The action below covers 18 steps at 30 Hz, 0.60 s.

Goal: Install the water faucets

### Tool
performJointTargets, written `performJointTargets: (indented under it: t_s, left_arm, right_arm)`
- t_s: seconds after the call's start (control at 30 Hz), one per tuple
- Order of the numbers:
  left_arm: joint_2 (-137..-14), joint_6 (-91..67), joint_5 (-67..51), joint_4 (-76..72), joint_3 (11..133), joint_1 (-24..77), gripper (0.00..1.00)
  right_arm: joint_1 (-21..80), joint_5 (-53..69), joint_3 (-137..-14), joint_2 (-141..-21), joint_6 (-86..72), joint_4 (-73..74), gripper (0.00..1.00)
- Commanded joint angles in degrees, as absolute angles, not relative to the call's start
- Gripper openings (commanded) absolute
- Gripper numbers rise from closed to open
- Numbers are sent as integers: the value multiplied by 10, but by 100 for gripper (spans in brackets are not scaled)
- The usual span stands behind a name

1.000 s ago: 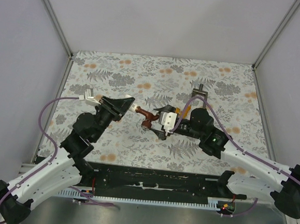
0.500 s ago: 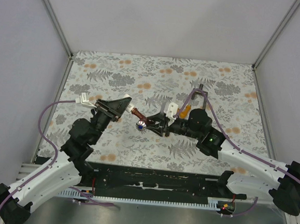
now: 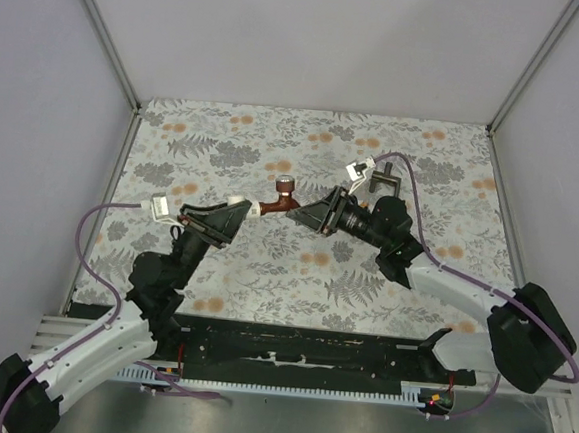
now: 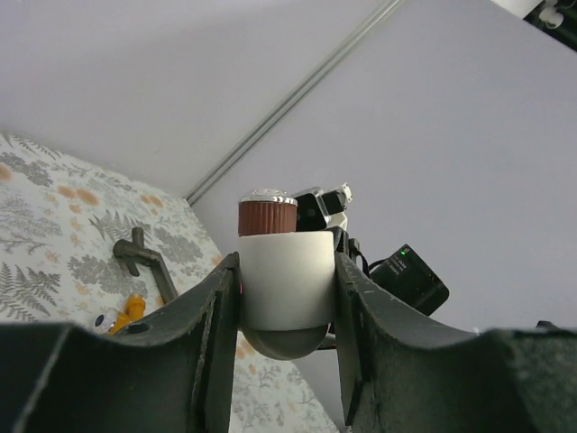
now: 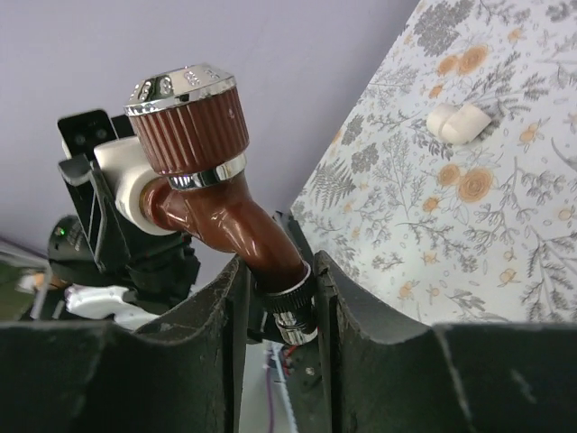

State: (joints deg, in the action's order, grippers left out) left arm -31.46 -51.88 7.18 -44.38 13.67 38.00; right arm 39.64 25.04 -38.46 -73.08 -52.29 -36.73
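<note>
While the left fingers (image 4: 212, 316) are closed on a white elbow fitting (image 4: 284, 275), the right fingers (image 5: 356, 307) are clamped on the spout of the reddish-brown faucet (image 5: 212, 194), just above its silvery tip. Both arms hold the pair in the air over the middle of the counter (image 3: 265, 275), the two grippers pointing at each other from either side. The faucet's inlet end meets the mouth of the elbow, and no thread shows there, so it looks at least partly seated. Its ribbed, chrome-capped knob (image 3: 286, 184) stands up above the joint.

The step in hand appears to be screwing this first faucet into its fitting. The next move likely calls for the right gripper to let go of the faucet's spout before gripping it again, while the left arm holds the elbow steady. The two must stay in line, since a tilt could cross the thread or pull the faucet out. Releasing and re-gripping may be needed between turns.

An orange faucet (image 4: 128, 312) lies on the counter beside a dark T-shaped tool (image 3: 383, 180), toward the far right corner, not yet installed. A loose white elbow (image 5: 458, 122) also lies on the counter.
</note>
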Motion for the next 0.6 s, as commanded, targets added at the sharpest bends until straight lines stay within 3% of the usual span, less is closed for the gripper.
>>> performJointTargets:
  t_s: [0.0,0.17,0.23,0.4,0.47,0.57]
  left_arm:
    - [-305,-478,-15,-565,142,392,2]
    - [-291,-513,64,-517,132,392,2]
    - [-274,-536,104,-481,127,391,2]
    - [-245,-605,177,-368,130,391,2]
    - [-239,-643,190,-318,143,391,2]
    - [-244,-685,188,-253,168,391,2]
  right_arm:
    - [386,210,-369,-768,-682,-455,22]
    - [378,201,-374,-744,-604,-429,47]
    - [377,201,-381,-718,-539,-389,62]
    - [377,216,-397,-636,-270,-278,92]
    - [377,248,-393,-609,-151,-262,98]
    - [376,309,-387,-577,11,-228,98]
